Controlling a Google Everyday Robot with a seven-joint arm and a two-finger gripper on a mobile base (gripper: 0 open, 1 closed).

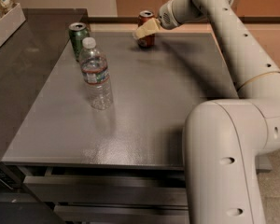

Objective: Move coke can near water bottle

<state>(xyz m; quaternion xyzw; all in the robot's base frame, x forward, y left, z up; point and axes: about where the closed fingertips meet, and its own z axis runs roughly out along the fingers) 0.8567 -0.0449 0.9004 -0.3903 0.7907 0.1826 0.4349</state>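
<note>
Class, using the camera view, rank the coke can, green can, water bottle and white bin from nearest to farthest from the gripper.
1. Coke can: at the far edge of the table, right at the gripper.
2. Green can, far left, and water bottle, left of centre: too close to call.
3. White bin: off the table, far left.
</note>
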